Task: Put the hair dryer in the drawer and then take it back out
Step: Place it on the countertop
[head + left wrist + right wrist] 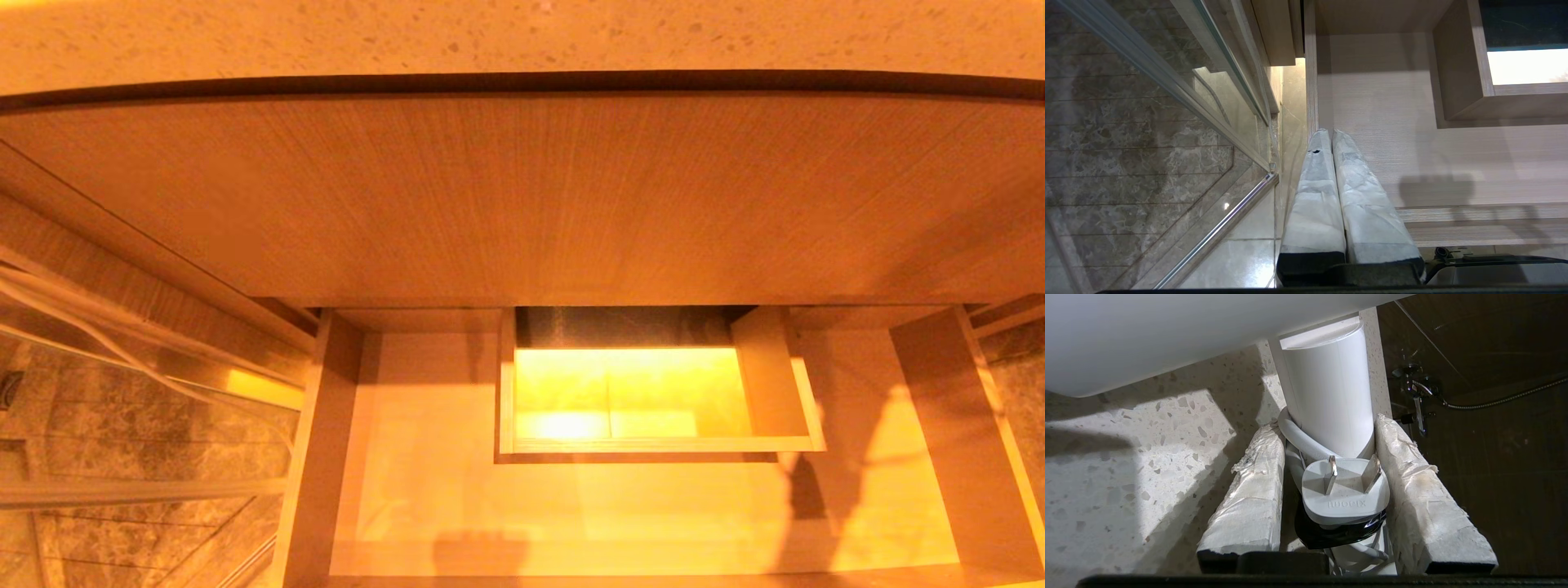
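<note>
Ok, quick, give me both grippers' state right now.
Left gripper: shut, holding nothing.
Right gripper: jaws closed on the white hair dryer, its plug between them.

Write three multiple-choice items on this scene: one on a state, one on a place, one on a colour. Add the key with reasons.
1. The drawer is:
A. shut
B. pulled open
C. lifted out of the cabinet

2. The hair dryer is:
A. lying in the drawer
B. gripped by the right tool over the speckled counter
C. hanging from a wall hook

3. The hair dryer's body is:
A. red
B. green
C. white

Key:
1 B: the head view looks straight down onto the drawer's bare floor and boxed cut-out.
2 B: the right wrist view shows both fingers pressed against the dryer's sides, with the counter behind.
3 C: the barrel between the fingers is plain white.
</note>
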Tool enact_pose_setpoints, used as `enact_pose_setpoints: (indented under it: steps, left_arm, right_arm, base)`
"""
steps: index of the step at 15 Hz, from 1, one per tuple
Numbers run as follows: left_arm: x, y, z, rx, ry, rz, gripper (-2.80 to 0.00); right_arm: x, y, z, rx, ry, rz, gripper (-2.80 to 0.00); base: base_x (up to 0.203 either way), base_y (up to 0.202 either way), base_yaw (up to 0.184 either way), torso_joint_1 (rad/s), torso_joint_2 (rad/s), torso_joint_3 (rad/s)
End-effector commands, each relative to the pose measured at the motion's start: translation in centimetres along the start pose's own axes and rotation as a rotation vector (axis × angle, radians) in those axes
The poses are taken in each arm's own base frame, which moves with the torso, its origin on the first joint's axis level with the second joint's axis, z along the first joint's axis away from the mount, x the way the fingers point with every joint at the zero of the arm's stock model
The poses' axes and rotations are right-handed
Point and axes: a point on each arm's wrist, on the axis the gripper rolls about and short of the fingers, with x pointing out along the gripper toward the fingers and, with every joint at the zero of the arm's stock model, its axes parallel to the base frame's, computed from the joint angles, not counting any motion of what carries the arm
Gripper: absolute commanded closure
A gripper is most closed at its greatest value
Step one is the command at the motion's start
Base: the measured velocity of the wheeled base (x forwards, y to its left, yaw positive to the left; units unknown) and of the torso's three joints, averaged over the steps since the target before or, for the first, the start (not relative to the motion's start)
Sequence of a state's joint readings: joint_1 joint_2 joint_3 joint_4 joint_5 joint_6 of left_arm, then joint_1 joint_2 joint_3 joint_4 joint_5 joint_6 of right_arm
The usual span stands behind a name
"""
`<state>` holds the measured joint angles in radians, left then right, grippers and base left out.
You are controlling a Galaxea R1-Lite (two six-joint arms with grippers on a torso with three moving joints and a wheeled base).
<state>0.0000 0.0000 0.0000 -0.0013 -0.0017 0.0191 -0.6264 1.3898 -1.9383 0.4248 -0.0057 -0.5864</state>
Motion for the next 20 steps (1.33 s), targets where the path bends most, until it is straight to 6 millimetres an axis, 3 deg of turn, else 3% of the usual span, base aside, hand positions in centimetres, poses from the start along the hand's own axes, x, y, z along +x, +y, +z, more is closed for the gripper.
enact_pose_setpoints:
  steps: [1, 20]
  left_arm:
    - [0.01, 0.0, -0.04, -0.001, 0.001, 0.0, 0.0]
    - [0.01, 0.0, -0.04, 0.001, 0.001, 0.0, 0.0]
  right_arm:
    - [0.06, -0.07, 0.08, -0.003, -0.009, -0.006, 0.0]
    - [-0.44, -0.21, 0.97, 0.047, -0.105, 0.015, 0.0]
  base:
    - [0.0, 0.0, 0.0, 0.0, 0.0, 0.0]
    - [0.0, 0.0, 0.0, 0.0, 0.0, 0.0]
